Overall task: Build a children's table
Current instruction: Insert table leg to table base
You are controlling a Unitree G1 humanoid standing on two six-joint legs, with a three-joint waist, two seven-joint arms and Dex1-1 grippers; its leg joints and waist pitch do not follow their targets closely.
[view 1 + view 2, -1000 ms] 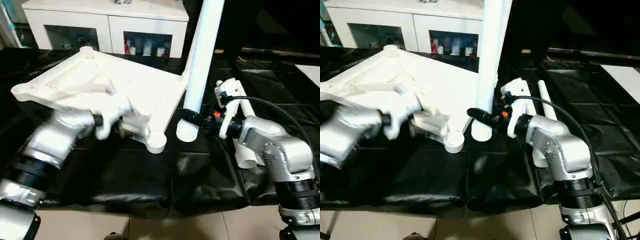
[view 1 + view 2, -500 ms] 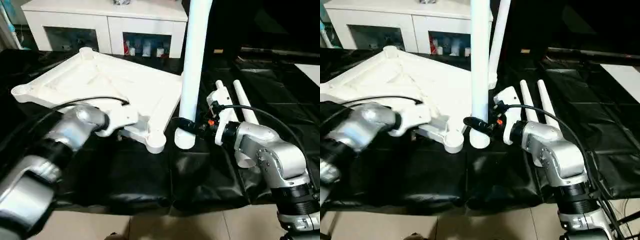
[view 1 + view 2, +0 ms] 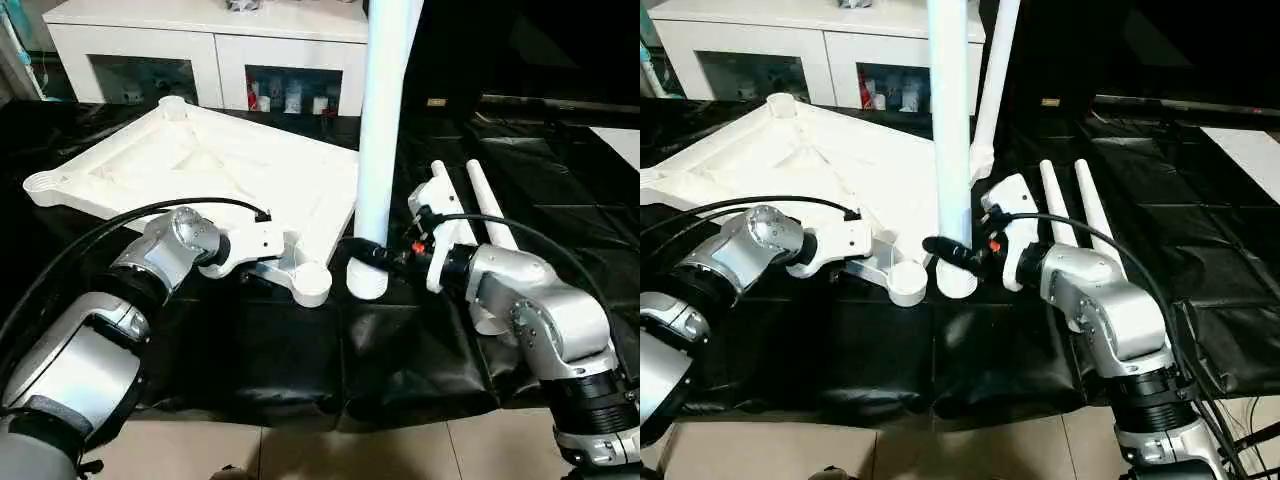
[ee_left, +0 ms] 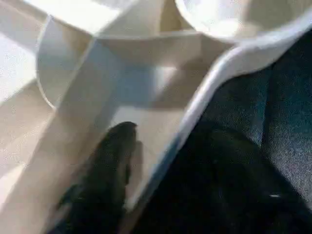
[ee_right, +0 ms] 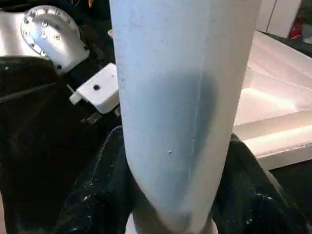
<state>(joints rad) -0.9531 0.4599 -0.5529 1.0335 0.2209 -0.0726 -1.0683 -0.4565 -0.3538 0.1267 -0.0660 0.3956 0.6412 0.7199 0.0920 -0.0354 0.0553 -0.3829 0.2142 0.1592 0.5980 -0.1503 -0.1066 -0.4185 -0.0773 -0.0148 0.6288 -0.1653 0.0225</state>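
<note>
The children's table top (image 3: 200, 160) lies upside down on a black sheet, ribs up. My left gripper (image 3: 262, 274) is at its near edge, beside the near corner socket (image 3: 312, 285). The jaws stand open astride the rim, one finger (image 4: 111, 165) inside the rib pocket and the other outside. My right gripper (image 3: 364, 250) is shut on a white leg (image 3: 382, 110) near its lower end. It holds the leg upright, with the foot just right of that socket. Another leg (image 3: 996, 80) stands in the far right corner socket. Two legs (image 3: 1095, 215) lie on the sheet to the right.
A white cabinet with glass doors (image 3: 210, 45) stands behind the table top. The black sheet (image 3: 300, 360) covers the floor, and bare tile (image 3: 350, 450) shows along the near edge. A pale panel (image 3: 622, 140) lies at the far right.
My left arm has reached in to the table top's near rim and its jaws have narrowed around it. The right gripper has brought the leg more upright and closer to the near socket.
</note>
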